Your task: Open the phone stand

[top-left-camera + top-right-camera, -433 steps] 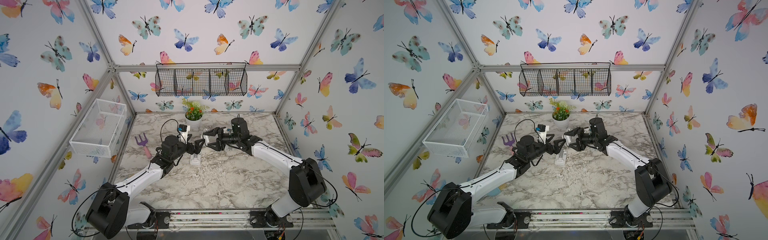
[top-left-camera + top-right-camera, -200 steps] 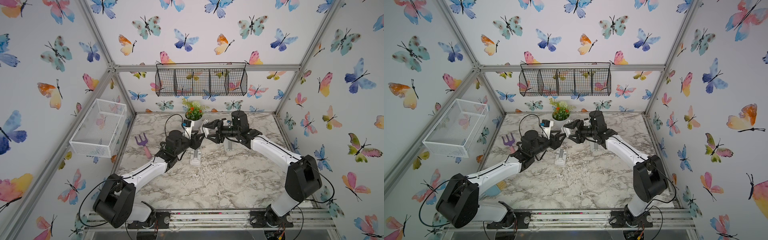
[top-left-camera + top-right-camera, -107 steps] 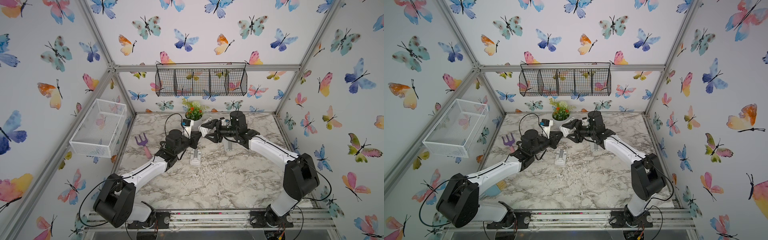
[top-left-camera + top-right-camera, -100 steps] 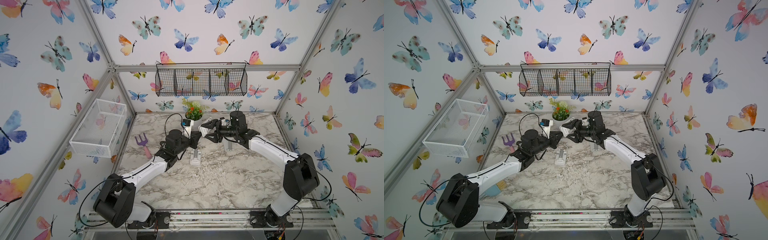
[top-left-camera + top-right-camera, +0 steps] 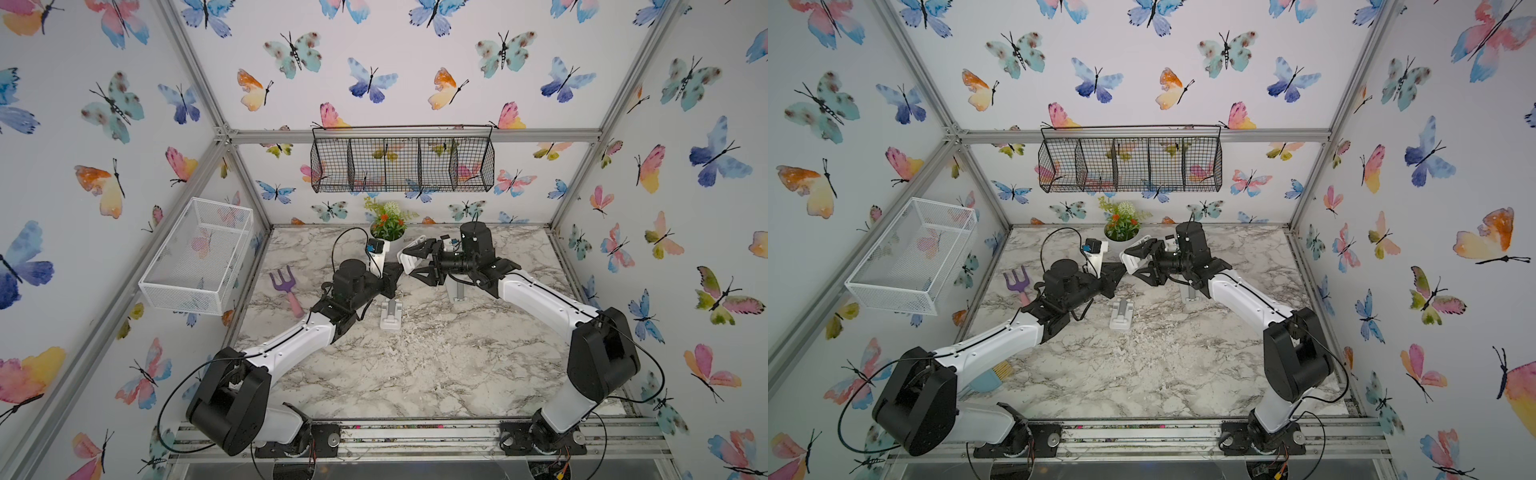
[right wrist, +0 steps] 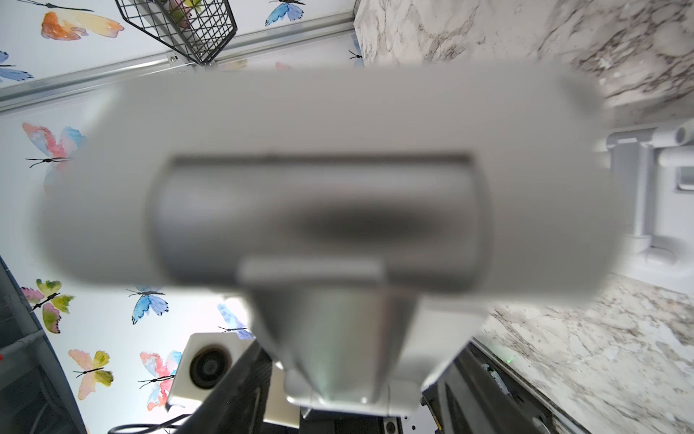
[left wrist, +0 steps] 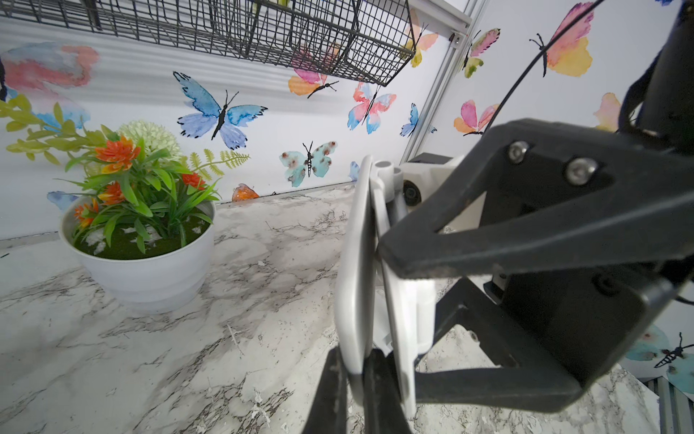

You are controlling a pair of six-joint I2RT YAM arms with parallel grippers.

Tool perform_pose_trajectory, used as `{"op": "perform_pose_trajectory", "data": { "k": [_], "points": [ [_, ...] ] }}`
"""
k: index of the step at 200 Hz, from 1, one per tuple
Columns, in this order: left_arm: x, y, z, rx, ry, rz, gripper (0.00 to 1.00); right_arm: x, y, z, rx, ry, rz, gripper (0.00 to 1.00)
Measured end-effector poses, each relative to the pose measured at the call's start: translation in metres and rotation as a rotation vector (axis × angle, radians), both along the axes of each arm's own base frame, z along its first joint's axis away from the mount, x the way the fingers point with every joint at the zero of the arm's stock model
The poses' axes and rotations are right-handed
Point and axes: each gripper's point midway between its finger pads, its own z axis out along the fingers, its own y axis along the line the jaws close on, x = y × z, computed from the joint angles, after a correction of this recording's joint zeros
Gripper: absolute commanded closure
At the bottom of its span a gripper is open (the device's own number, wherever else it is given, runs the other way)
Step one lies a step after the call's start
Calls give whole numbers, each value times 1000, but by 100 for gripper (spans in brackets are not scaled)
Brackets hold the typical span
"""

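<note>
Near the flower pot (image 7: 150,270), right tool (image 5: 417,262) clasped one leaf of the phone stand (image 7: 353,263); left tool (image 7: 355,379), pinched on the other, likely needed a slow hinge-centred arc.

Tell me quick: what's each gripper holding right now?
Left gripper: closed, pinching one plate of the phone stand.
Right gripper: closed around the same phone stand, holding it up.

Left hand (image 7: 355,370) newly tight on stand (image 7: 353,263)
</note>
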Motion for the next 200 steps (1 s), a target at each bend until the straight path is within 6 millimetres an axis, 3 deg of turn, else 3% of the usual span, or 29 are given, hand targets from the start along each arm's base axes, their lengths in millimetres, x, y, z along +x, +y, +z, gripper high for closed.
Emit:
{"op": "perform_pose_trajectory", "data": {
  "k": [66,135,159,168,178,200],
  "points": [
    [3,6,10,-21,-45,-50,100,-8,-14,19,17,-4,17,98],
    [9,21,5,-20,-43,-33,100,-13,-31,26,35,25,50,99],
    [37,69,-18,51,-13,157,100,-11,-54,42,56,24,29,99],
    [46,91,-32,82,21,232,100,-9,-62,52,68,8,17,95],
    [50,104,-45,107,54,280,100,-9,-65,61,80,-11,18,85],
    [45,105,-61,139,98,283,100,-14,-62,67,91,-27,56,67]
  ]
}}
